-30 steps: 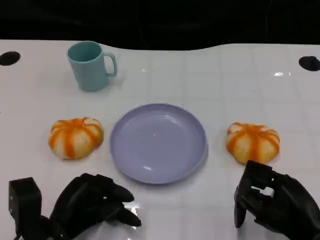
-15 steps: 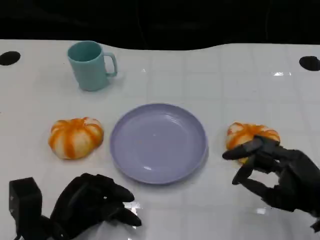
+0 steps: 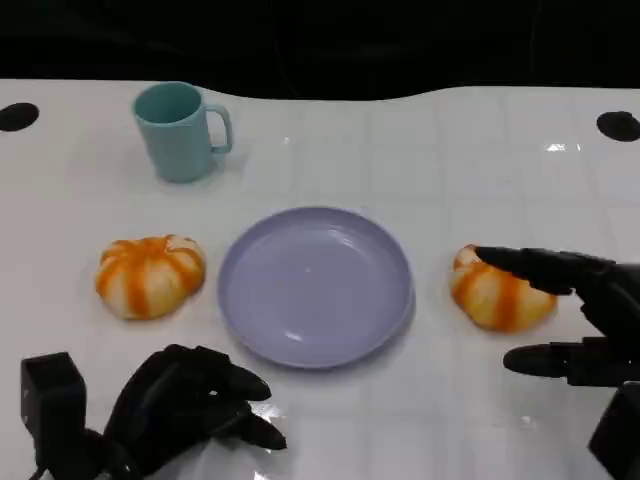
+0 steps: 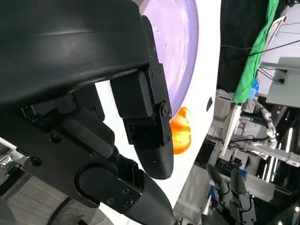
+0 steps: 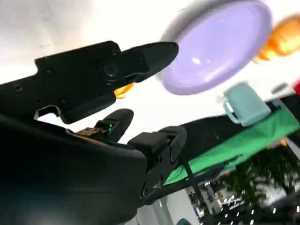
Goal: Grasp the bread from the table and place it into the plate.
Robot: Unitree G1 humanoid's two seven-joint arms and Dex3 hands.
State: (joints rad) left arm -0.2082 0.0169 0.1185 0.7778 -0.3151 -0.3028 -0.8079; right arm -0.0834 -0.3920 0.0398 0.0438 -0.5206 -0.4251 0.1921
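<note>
Reaching forward since a second ago, the right hand (image 3: 575, 320) now brackets the bread roll (image 3: 497, 291) lying just right of the plate (image 3: 316, 286), its fingers spread wide: one finger (image 3: 535, 265) lies across the far side of the roll while another stretches above the table on the near side. Nothing is gripped yet; whether the upper finger already touches the crust cannot be told. A second roll (image 3: 150, 275) sits just left of the plate, untouched, and a teal mug (image 3: 181, 131) stands well beyond the plate toward the far left. The left hand (image 3: 190, 410) hovers above the table in front of the plate, fingers loosely curled and holding nothing.

By the look of it, the task is at the grasping step. The next move calls for the right hand to close around the roll firmly enough to lift it without squashing it, then carry it leftward over the plate's rim and set it down inside.
</note>
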